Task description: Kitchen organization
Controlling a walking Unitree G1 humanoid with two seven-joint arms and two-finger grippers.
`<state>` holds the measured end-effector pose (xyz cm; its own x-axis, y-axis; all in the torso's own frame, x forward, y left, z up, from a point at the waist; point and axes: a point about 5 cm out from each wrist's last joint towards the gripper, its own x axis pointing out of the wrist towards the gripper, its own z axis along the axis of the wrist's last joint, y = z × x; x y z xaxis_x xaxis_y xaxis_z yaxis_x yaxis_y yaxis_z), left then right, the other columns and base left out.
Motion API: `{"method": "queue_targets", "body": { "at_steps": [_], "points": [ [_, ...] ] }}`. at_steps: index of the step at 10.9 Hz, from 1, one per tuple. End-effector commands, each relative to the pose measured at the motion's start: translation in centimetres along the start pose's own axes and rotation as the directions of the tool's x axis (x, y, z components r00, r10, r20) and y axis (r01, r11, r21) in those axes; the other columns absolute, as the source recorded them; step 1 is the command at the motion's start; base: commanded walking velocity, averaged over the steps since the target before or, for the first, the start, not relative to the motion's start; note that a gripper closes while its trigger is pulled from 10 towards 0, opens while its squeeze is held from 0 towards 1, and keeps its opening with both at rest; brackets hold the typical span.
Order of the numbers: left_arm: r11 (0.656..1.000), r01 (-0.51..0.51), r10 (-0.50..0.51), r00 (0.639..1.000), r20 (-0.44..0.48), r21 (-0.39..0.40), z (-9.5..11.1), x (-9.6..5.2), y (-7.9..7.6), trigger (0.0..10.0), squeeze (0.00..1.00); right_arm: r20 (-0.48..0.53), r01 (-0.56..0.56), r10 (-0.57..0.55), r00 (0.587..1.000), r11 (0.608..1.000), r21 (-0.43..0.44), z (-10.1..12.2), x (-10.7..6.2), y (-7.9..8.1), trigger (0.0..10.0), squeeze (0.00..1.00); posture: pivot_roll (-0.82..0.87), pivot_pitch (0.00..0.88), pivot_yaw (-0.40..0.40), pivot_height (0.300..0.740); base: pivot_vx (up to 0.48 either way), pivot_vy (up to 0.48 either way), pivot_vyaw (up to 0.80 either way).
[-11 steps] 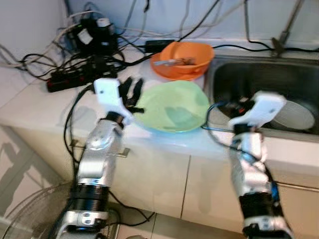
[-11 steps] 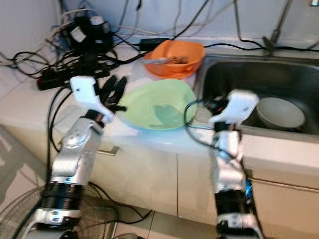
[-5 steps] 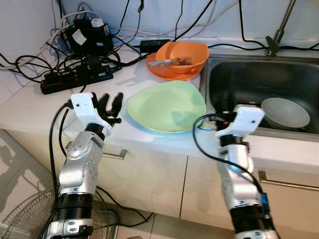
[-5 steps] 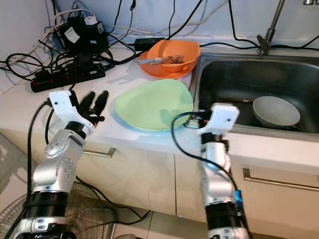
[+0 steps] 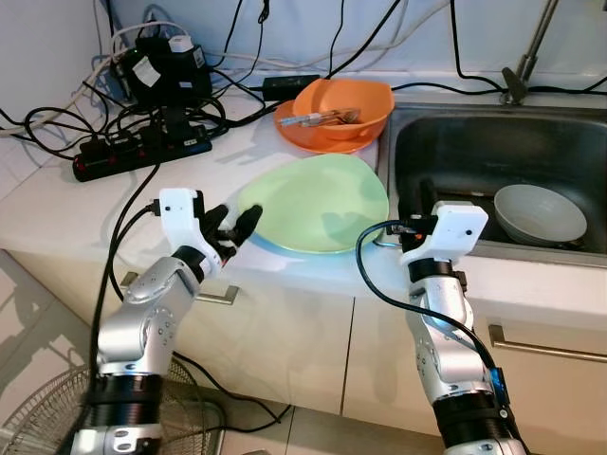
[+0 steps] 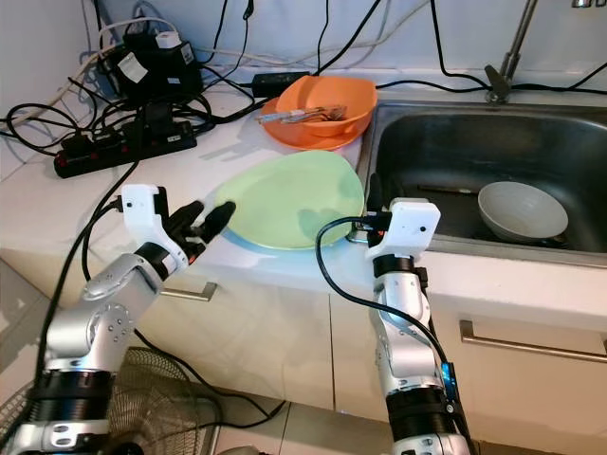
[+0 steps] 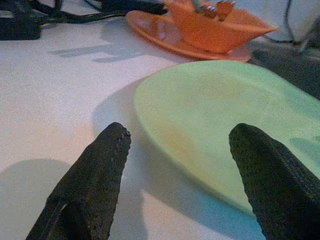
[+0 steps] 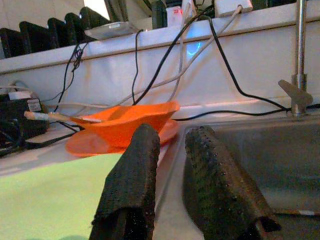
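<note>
A pale green plate [image 5: 318,204] lies on the white counter [image 5: 85,204], close to the front edge. My left gripper [image 5: 234,226] is open and points at the plate's left rim [image 7: 150,105], with its fingers [image 7: 95,175] wide apart on either side of the rim. Behind the plate, an orange bowl [image 5: 334,102] holding utensils stands on an orange plate. A white bowl [image 5: 539,212] sits in the steel sink [image 5: 493,142]. My right gripper [image 8: 172,165] hovers at the sink's front left corner, its fingers [image 5: 427,194] nearly together with nothing between them.
A black power strip [image 5: 142,152], adapters [image 5: 166,71] and tangled cables crowd the counter's back left. The tap [image 5: 529,52] stands behind the sink. Cabinet handles [image 5: 216,296] stick out below the counter. A fan [image 5: 38,427] stands on the floor at lower left.
The blurred view has steadied and shifted. My left gripper has come down and turned toward the plate's left rim. My right gripper stays by the sink's front left corner.
</note>
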<state>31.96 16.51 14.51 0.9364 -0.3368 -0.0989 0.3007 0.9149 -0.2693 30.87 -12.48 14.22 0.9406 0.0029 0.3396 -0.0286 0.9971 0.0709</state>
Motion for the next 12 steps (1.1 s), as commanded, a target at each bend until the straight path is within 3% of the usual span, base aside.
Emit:
{"method": "queue_targets", "body": {
  "at_steps": [1,3,6,8,12],
  "points": [
    [0.999,-0.011,0.01,1.0,0.011,0.044,1.4,0.2,-0.3,10.0,0.0,0.002,-0.002,0.002,1.0,1.0,-0.008,0.2,0.0,0.2,10.0,0.0,0.07,0.0,0.117,0.74,0.0,0.0,0.0],
    [0.993,-0.109,0.107,0.994,-0.027,-0.045,2.8,0.3,0.3,10.0,0.0,-0.006,0.004,-0.004,1.0,1.0,-0.008,0.2,0.0,0.1,10.0,0.0,0.08,0.0,0.115,0.74,0.0,0.0,0.0],
    [0.979,-0.121,0.097,0.984,-0.149,-0.163,3.2,0.3,0.9,10.0,0.0,-0.017,-0.017,0.017,1.0,1.0,-0.008,0.1,0.4,0.5,10.0,0.0,0.1,0.0,0.111,0.74,0.0,0.0,0.0],
    [0.95,-0.198,0.139,0.961,-0.24,-0.241,2.6,0.4,1.6,10.0,0.0,-0.025,-0.024,0.024,0.999,1.0,-0.008,0.1,0.5,0.6,10.0,0.0,0.1,0.0,0.113,0.74,0.0,0.0,0.0],
    [0.923,-0.154,0.052,0.958,-0.281,-0.353,2.3,1.3,0.5,10.0,0.0,-0.037,-0.036,0.036,0.999,0.999,0.003,0.1,0.7,1.0,10.0,0.0,0.09,0.0,0.125,0.74,0.0,0.0,0.0]
  ]
}}
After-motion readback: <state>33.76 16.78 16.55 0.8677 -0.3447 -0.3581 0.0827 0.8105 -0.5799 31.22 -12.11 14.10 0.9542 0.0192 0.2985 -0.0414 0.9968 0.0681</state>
